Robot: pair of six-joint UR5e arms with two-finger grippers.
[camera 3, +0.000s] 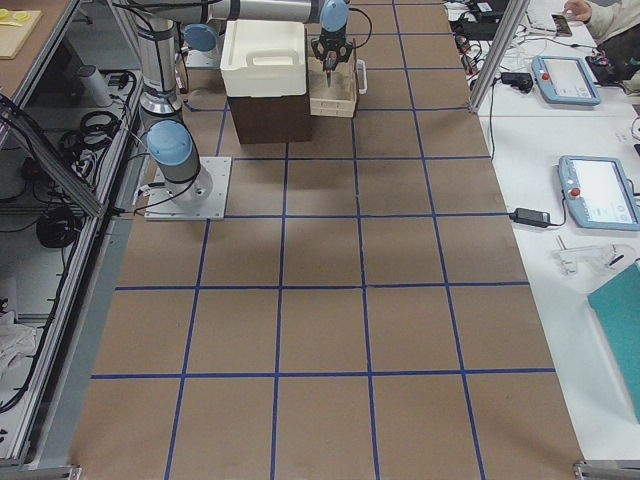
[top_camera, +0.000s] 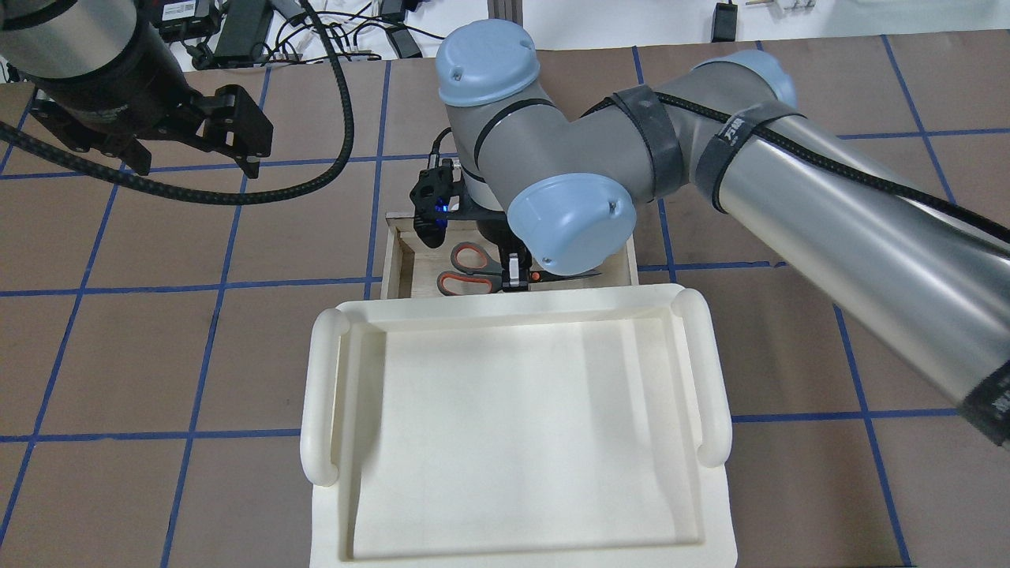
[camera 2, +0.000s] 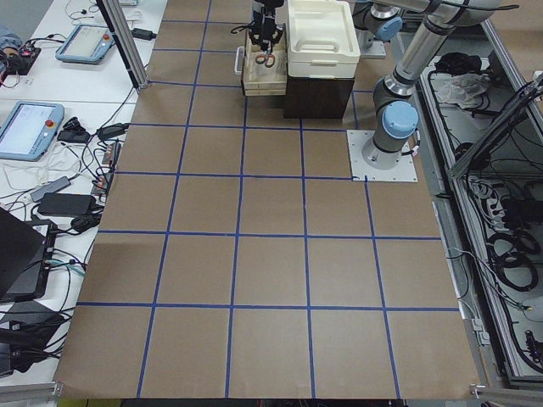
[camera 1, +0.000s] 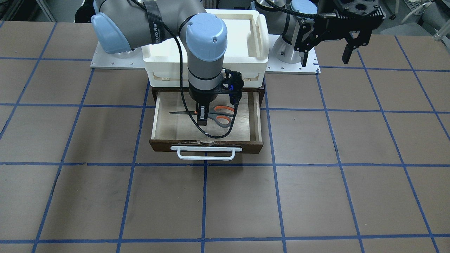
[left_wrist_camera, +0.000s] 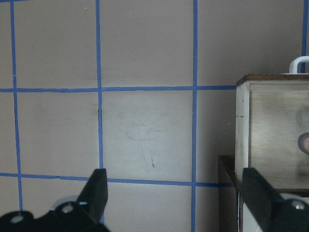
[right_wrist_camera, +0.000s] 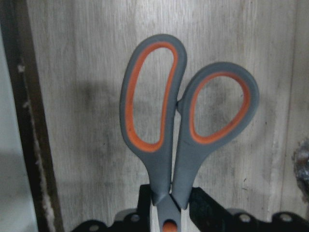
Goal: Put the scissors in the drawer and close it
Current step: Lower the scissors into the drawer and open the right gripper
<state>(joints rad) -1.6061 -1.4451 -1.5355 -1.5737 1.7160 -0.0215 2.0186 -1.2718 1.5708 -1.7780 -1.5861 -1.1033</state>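
Note:
The scissors point(camera 1: 220, 116), grey handles lined orange, lie level inside the open drawer point(camera 1: 258, 119), blades towards the view's left. My right gripper point(camera 1: 201, 118) points straight down into the drawer and is shut on the scissors near the pivot. The right wrist view shows the handles point(right_wrist_camera: 183, 125) over the pale drawer floor point(right_wrist_camera: 87, 121), with the fingers point(right_wrist_camera: 205, 205) tight on either side. In the overhead view the scissors point(top_camera: 467, 269) show partly under the right wrist. My left gripper point(camera 1: 327, 49) is open and empty, held high beside the drawer point(left_wrist_camera: 270, 130).
A white plastic tray point(top_camera: 323, 394) sits on top of the dark cabinet that holds the drawer. The drawer's white bar handle point(camera 1: 205, 153) faces away from the robot. Brown table with a blue tape grid point(camera 1: 274, 196) surrounds it.

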